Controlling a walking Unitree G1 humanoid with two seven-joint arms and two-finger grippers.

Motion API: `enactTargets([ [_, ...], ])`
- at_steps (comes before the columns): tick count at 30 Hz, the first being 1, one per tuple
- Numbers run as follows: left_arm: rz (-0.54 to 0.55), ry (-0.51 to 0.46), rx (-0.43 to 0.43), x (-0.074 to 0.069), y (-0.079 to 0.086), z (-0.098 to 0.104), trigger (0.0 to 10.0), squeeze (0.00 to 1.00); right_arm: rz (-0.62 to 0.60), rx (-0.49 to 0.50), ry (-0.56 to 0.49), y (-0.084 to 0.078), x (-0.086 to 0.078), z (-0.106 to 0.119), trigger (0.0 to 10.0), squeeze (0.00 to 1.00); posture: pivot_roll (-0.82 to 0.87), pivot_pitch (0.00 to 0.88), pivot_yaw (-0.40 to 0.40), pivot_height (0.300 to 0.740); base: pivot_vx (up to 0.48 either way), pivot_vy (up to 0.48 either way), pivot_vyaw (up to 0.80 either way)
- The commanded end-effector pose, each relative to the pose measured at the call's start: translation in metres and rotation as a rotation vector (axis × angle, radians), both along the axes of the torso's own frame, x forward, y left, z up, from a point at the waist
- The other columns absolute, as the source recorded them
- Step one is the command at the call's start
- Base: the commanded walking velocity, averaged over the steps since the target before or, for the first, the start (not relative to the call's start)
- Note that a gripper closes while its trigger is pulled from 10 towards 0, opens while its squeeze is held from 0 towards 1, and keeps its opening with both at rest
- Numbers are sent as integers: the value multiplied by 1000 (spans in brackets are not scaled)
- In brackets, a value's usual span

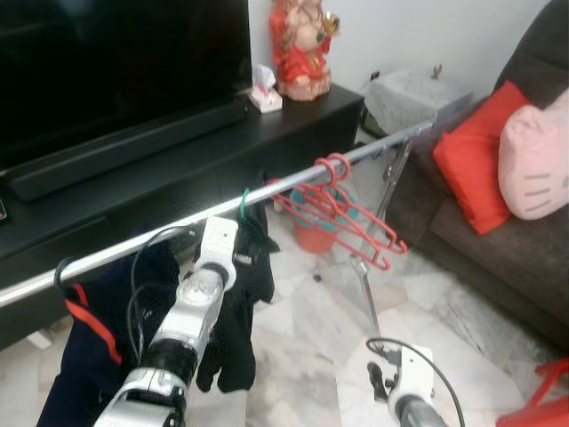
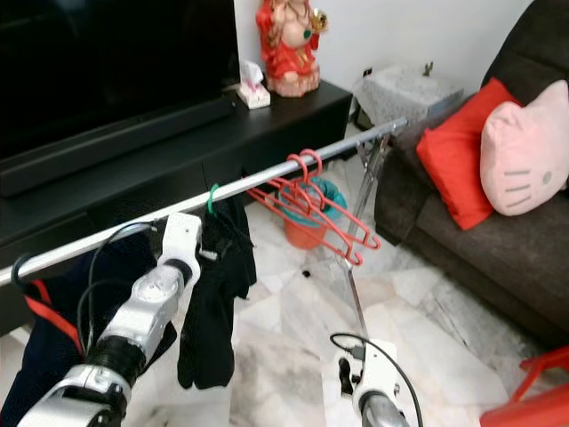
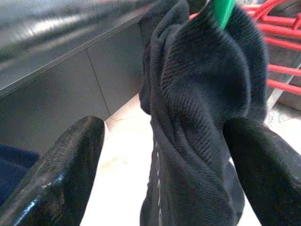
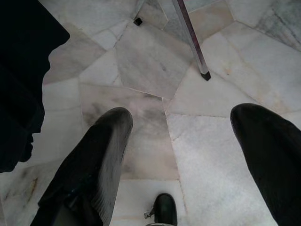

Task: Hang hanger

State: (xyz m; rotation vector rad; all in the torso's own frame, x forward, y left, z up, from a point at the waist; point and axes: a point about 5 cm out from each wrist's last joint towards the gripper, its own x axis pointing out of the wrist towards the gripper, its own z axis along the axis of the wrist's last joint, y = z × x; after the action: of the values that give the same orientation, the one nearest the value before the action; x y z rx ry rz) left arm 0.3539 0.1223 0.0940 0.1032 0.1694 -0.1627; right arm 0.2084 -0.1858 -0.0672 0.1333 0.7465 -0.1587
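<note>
Left eye view: we see the green hanger point(image 1: 243, 203) hooked on the rail point(image 1: 293, 173), carrying a black garment point(image 1: 238, 302), beside red hangers point(image 1: 342, 213). Left wrist view: our left gripper point(image 3: 164, 155) is spread wide around the garment, gripping nothing. Right wrist view: our right gripper point(image 4: 188, 150) gapes empty over the floor point(image 4: 155, 66).

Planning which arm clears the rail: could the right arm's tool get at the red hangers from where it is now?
Probably not yet: the right tool hangs low, open over the floor, well below the red hangers on the rail.
</note>
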Motion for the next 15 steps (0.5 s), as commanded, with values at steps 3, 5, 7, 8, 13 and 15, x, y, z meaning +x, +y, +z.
enactTargets([
  [3, 39, 11, -10, 6, 2, 2, 10000, 0, -10, 2, -2, 0, 1, 0, 10000, 0, -35, 0, -1, 740, 0, 0, 0],
  [5, 39, 19, 1, 8, 1, 1, 10000, 0, -8, 2, -2, 0, 1, 0, 10000, 0, -36, 0, -1, 740, 0, 0, 0],
  [7, 38, 27, 5, 9, 0, 0, 10000, 0, -8, 1, -2, -1, 1, 0, 10000, 0, -37, 0, -1, 740, 0, 0, 0],
  [8, 36, 32, 7, 9, 0, 0, 10000, 0, -7, 1, -2, -1, 1, 0, 10000, 0, -37, 0, -1, 740, 0, 0, 0],
  [13, 2, 58, 21, 8, -5, -8, 9490, 0, -5, 0, -1, -1, 1, 1, 10000, 0, -39, 0, -2, 740, 0, 0, 0],
  [15, -2, 57, 21, 8, -6, -8, 4706, 0, -5, 0, -1, -1, 1, 1, 10000, 0, -37, 0, -3, 740, 0, 0, 0],
])
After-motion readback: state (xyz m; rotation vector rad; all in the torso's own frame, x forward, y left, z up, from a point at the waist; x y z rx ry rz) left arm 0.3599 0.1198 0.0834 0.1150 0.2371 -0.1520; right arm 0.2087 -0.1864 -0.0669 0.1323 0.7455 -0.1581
